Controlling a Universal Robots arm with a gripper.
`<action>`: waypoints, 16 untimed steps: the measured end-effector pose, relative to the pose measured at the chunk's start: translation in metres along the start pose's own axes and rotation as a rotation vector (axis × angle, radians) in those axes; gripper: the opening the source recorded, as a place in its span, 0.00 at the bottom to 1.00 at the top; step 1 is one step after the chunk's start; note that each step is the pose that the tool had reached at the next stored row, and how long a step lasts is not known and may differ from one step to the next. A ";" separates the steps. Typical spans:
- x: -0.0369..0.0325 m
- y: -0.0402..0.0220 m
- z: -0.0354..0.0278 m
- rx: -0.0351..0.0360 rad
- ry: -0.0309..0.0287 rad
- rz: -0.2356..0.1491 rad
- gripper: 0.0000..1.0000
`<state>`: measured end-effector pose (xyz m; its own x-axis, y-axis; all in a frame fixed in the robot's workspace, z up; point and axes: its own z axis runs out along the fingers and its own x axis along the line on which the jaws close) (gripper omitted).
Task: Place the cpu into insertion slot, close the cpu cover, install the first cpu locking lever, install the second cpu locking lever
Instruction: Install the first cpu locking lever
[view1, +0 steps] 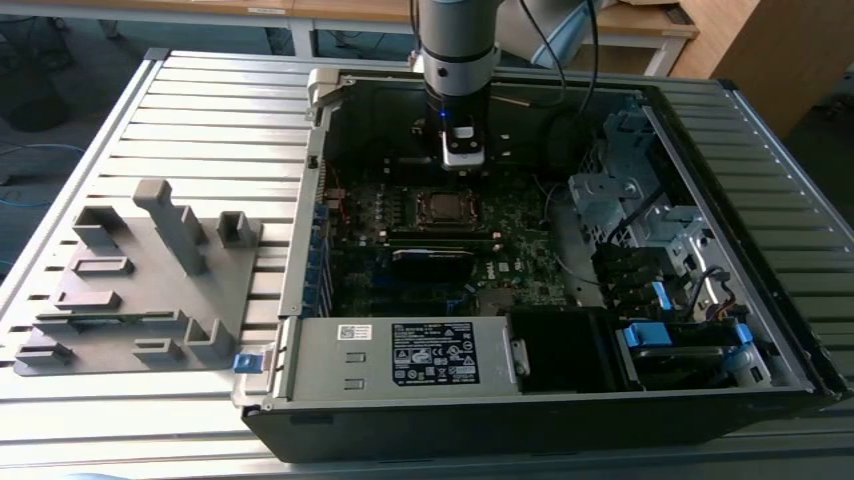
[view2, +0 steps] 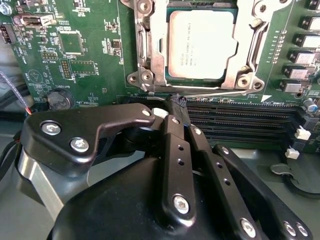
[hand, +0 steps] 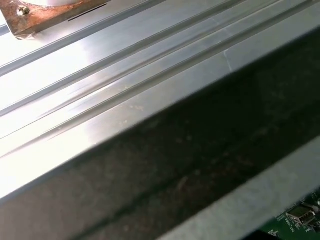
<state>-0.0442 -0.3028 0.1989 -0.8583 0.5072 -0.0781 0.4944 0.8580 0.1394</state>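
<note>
Cpu (view2: 202, 44) was seated, cover (view2: 156, 50) down; jaws pinched shut beside one lever (view2: 220, 92). Levers prob. still pending.

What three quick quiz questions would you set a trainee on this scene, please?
1. True or false: the cpu sits framed by the cpu cover.
2. The gripper is nearest: A) the memory slots beside the cpu; B) a hard drive; C) a fan.
3. Fill in: in the exterior view, the grey fixture lies outside the computer case on that view's ____.
Key: 1 true; 2 A; 3 left.
</note>
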 end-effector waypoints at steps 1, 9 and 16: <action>0.0002 -0.0001 0.0000 0.0002 -0.0004 0.003 0.11; 0.0025 -0.0007 0.0002 0.0008 -0.0019 0.013 0.11; 0.0032 0.0002 0.0006 0.0012 -0.0019 0.014 0.11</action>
<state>-0.0467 -0.3010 0.1981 -0.8512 0.5189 -0.0780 0.5061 0.8511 0.1393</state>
